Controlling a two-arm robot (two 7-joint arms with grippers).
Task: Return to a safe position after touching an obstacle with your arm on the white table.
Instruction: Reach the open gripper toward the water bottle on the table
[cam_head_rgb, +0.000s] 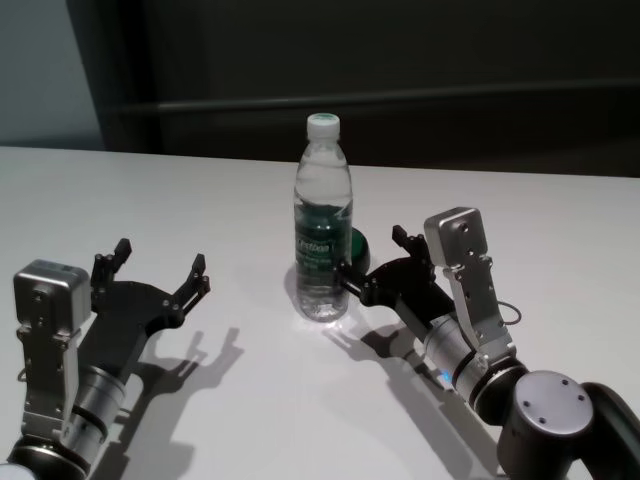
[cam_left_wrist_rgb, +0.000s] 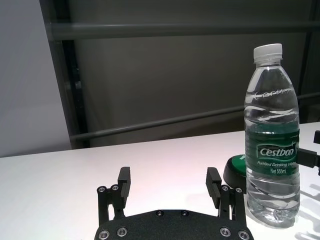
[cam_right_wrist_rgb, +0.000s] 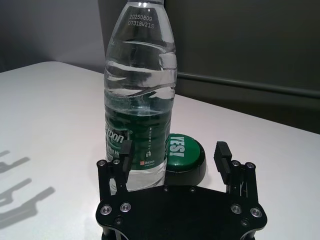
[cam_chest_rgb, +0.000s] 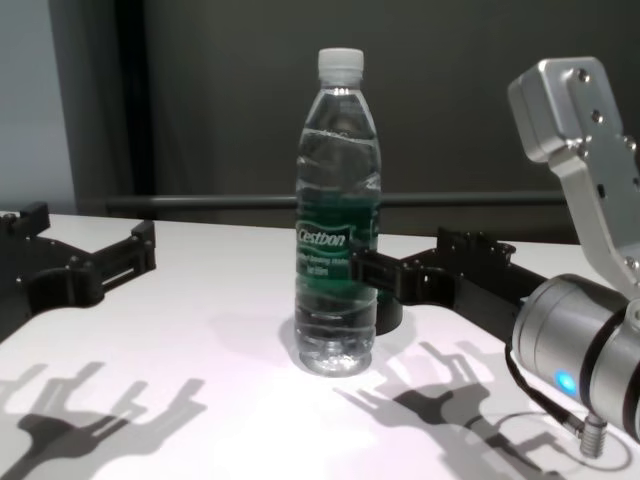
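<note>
Head view: bottle (cam_head_rgb: 323, 225) hides most of green dome (cam_head_rgb: 357, 250); right hand (cam_head_rgb: 372, 262) alongside.

Black pincers (cam_head_rgb: 152, 266), silver wrists, blue light

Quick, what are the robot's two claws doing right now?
Left gripper: open, holding nothing, away from the bottle.
Right gripper: open, holding nothing, one finger right against the bottle.
</note>
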